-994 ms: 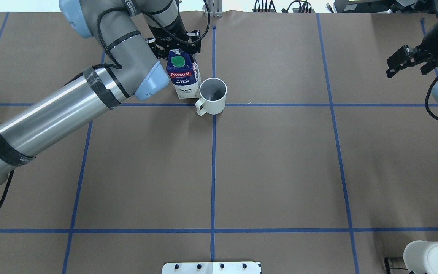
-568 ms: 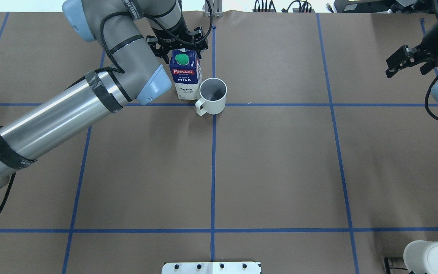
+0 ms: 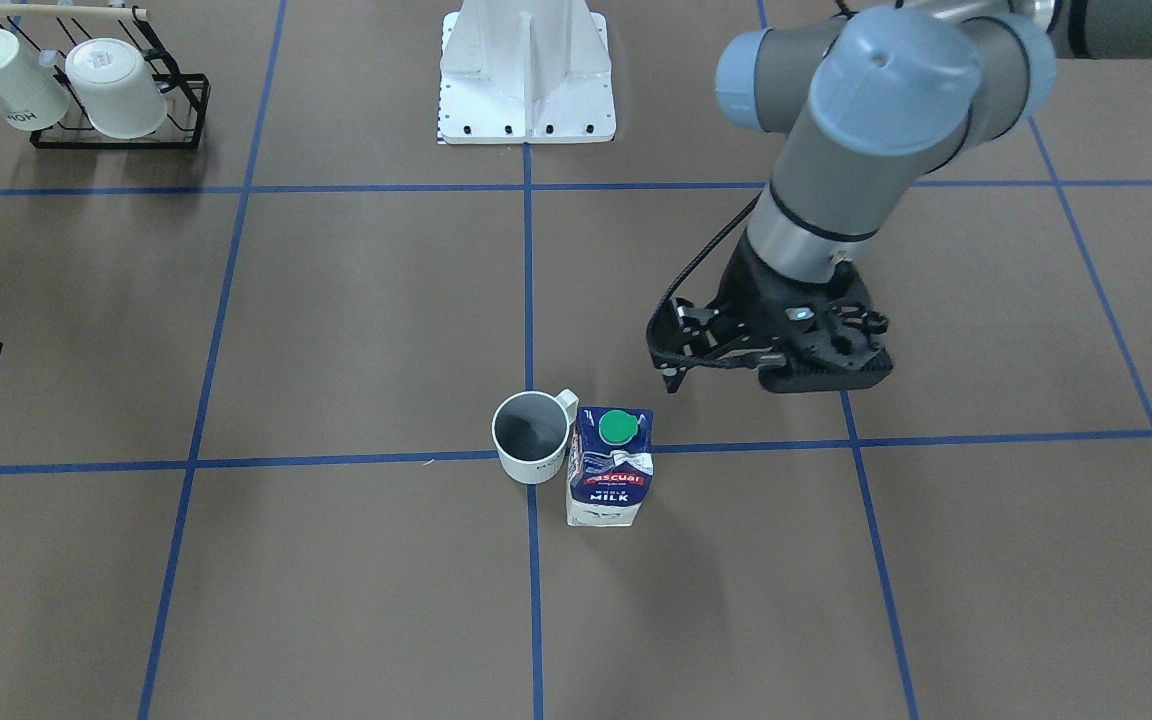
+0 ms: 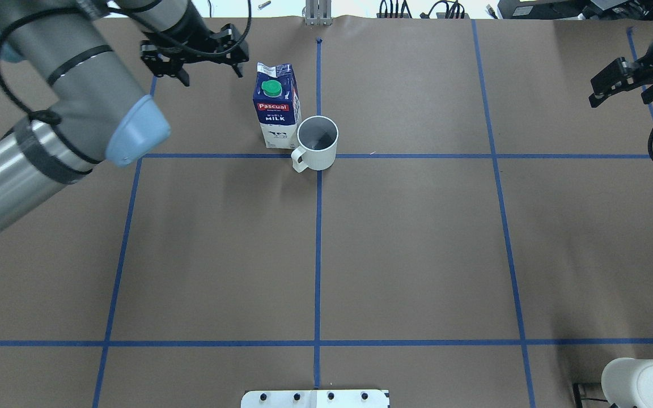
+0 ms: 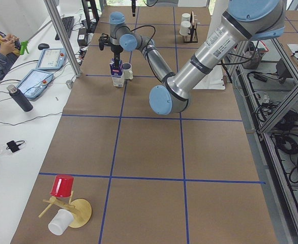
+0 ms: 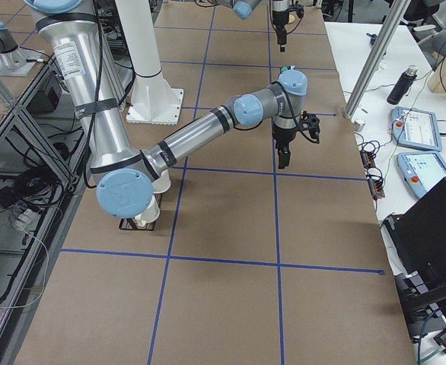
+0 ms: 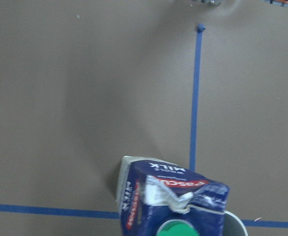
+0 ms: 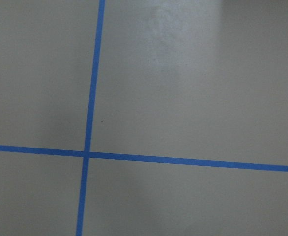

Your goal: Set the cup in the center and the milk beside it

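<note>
We are holding our left fingers (image 4: 211, 71) spread wide and empty above the brown paper-covered surface (image 4: 417, 255). They are off to the left of the tall navy-and-white milk carton (image 4: 275, 113) with the red label and round green cap, and clear of it. The carton is standing upright on its own, in the far-left quarter beside the cross of thin blue tape lines (image 4: 318, 226). The small white mug (image 4: 317, 143) with the dark grey inside is sitting upright right on that crossing, its loop handle pointing toward us and to the left. Carton and mug are standing close side by side, and we are not making out whether they touch. Our right fingers (image 4: 621, 96) are hovering at the far right edge, parted and gripping nothing, well apart from both things.
</note>
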